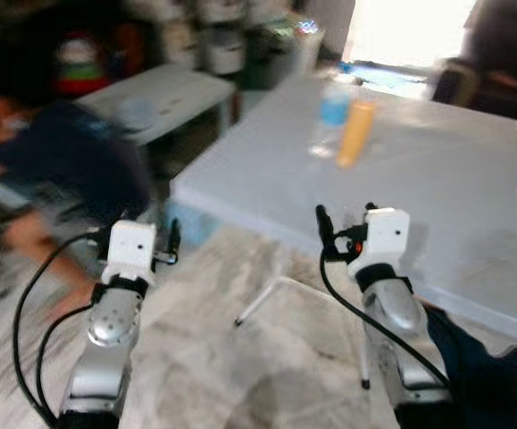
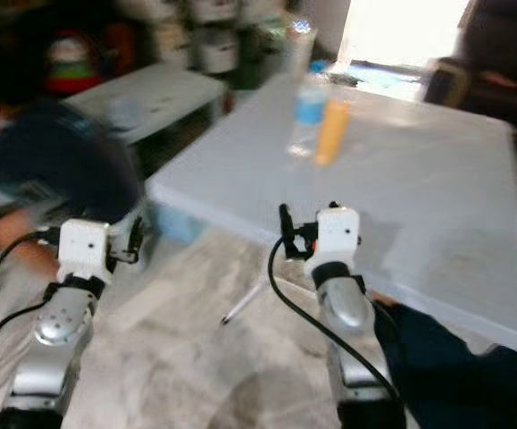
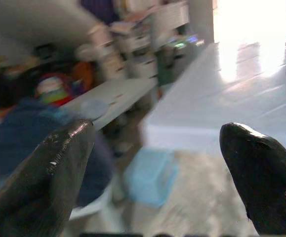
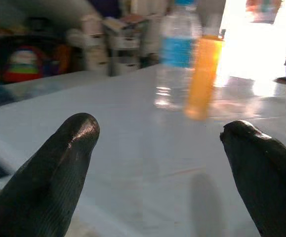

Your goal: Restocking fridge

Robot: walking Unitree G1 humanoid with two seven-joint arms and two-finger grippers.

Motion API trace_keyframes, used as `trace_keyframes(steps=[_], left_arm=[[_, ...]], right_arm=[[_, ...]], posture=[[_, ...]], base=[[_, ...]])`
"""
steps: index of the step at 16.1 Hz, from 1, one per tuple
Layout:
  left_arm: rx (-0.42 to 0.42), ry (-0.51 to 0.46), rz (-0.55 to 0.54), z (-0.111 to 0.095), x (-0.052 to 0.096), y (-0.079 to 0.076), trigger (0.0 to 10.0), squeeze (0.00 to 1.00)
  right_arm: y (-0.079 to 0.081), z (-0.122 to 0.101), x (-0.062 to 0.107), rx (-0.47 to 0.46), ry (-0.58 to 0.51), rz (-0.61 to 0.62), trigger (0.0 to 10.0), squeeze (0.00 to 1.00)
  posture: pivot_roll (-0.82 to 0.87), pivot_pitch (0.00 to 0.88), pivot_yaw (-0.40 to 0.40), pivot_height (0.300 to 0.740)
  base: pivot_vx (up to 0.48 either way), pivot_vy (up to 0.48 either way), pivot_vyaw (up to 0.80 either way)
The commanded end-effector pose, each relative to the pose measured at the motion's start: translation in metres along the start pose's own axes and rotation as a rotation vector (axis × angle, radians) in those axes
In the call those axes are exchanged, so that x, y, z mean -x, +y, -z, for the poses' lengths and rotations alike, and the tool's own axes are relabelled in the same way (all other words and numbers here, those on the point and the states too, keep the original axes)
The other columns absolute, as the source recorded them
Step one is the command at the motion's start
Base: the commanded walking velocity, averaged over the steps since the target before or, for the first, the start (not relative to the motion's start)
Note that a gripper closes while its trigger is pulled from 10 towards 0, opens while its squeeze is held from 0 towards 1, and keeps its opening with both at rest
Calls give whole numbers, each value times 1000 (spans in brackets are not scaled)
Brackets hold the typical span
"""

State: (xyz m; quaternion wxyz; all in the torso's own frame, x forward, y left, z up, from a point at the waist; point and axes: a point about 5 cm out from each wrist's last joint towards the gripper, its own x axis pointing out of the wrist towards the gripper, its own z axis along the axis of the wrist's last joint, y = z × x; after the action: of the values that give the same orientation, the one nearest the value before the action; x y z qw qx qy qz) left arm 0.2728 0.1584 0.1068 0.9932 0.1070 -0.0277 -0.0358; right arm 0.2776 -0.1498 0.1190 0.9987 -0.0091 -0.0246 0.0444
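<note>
A clear water bottle with a blue label (image 1: pixel 331 114) and an orange bottle (image 1: pixel 356 134) stand side by side on the far part of a white folding table (image 1: pixel 454 179). The picture is blurred. My right gripper (image 4: pixel 160 126) is open at the table's near edge, pointing at both bottles (image 4: pixel 182 54) from well short of them, with nothing between its fingers. My left gripper (image 3: pixel 155 133) is open and holds nothing; it hangs over the floor off the table's left corner. Both arms (image 1: pixel 115 313) reach forward at about table height.
A person in a dark blue top (image 1: pixel 62 161) crouches at the left, close to my left arm. Behind stands a low white bench (image 1: pixel 164 94), with cluttered shelves (image 1: pixel 222 36) at the back. A light blue bin (image 3: pixel 150 175) sits under the table corner. Dark cloth (image 1: pixel 481 366) lies at the lower right.
</note>
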Motion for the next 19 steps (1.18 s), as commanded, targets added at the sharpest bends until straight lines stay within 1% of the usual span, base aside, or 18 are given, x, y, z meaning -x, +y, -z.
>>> trace_keyframes(steps=[1,7,13,14,19], left_arm=[[-4,-20,9,-4,0,-3,10000,0],[4,-26,18,-5,-1,-5,10000,0],[19,-23,26,-4,0,-7,10000,0],[38,-17,24,-3,1,-8,10000,0],[57,-17,27,-2,2,-10,10000,0]], right_arm=[[-2,-3,-3,3,-7,10,10000,0],[-2,-3,-4,12,-11,9,10000,0],[-2,-2,-5,27,-5,25,10000,0],[-2,-2,-6,27,-4,25,10000,0],[-1,-1,-7,31,-1,18,10000,0]], posture=[[20,0,-18,740],[20,0,-17,740],[22,0,-18,740],[23,0,-18,740],[29,0,-25,740]], base=[[394,274,0],[403,260,0],[422,0,0],[0,0,-519],[0,0,-800]])
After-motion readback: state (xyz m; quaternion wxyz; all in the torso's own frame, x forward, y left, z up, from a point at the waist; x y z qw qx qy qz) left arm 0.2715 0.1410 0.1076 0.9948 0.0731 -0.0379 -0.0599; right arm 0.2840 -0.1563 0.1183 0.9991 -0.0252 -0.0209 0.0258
